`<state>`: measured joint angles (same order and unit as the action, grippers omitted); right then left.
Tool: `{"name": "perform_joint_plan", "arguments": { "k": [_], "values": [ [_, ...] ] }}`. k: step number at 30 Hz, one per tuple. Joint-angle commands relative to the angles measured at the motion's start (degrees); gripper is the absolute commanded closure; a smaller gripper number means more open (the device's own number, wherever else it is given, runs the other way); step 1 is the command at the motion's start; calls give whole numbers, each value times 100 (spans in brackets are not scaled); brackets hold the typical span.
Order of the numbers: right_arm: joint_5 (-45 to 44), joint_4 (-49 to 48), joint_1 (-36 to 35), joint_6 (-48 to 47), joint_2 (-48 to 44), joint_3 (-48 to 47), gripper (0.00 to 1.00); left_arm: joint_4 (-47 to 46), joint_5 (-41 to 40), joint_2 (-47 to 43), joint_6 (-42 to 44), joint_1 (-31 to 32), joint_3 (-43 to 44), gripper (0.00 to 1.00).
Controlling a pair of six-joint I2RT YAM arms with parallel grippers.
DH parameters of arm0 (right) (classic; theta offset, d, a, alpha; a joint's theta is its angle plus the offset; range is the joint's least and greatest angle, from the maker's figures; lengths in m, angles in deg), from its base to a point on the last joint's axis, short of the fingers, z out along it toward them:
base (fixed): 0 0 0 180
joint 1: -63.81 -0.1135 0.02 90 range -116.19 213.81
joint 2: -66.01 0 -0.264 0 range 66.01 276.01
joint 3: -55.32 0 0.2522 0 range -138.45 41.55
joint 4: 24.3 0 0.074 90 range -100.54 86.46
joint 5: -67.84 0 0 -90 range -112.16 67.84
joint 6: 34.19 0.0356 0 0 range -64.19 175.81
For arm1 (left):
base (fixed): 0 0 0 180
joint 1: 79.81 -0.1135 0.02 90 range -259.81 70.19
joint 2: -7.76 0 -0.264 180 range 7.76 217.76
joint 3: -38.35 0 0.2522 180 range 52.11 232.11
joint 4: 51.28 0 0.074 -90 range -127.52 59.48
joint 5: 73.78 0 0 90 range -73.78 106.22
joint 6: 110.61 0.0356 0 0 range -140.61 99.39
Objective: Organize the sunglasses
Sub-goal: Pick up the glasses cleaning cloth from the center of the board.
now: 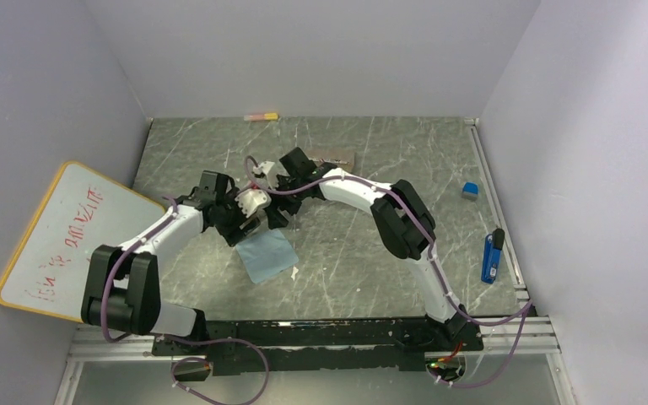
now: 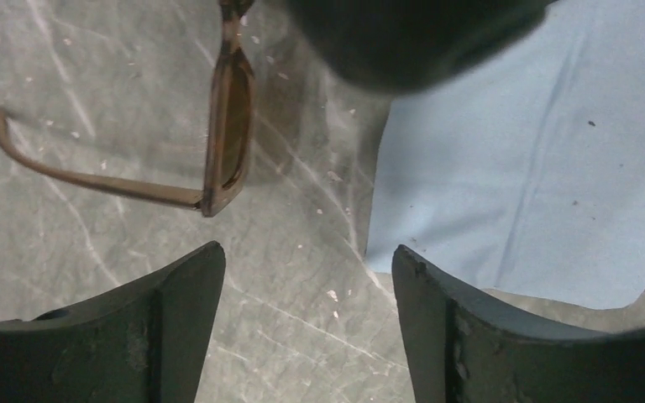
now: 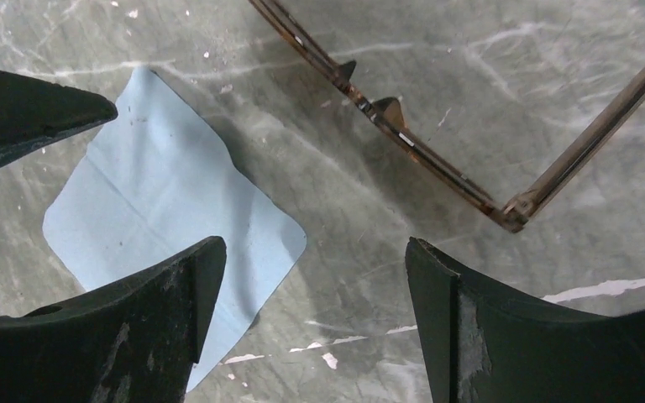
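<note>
1 pair, amber sunglasses, seemingly unfolded, beside blue cloth.

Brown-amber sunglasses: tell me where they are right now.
In the left wrist view the brown-amber sunglasses sit on the grey tabletop at upper left, just left of the light-blue cloth and not touching it.

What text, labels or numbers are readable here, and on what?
On the whiteboard: red handwriting, two lines, too blurred to read.
On the blue marker: any print is too small to read.
On the brown sunglasses and blue cloth: no text visible.
</note>
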<state>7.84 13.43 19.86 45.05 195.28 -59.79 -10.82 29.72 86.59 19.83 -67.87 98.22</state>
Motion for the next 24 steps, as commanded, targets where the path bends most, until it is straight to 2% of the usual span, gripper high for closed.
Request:
{"name": "perform_joint_plan", "arguments": {
  "k": [1,7,10,16,24],
  "values": [
    [166,-163,24,163,-289,97,17,204,263,173,265,-59,-15,25],
    [149,-416,26,121,-573,605,17,684,822,94,554,-261,122,28],
    [208,-454,41,122,-576,671,17,863,828,375,655,-364,279,30],
    [368,-564,122,198,-573,776,21,1267,1411,1072,891,-610,605,38],
    [506,-798,266,293,-803,1053,22,1520,1822,1223,1119,-691,695,48]
  ]
}}
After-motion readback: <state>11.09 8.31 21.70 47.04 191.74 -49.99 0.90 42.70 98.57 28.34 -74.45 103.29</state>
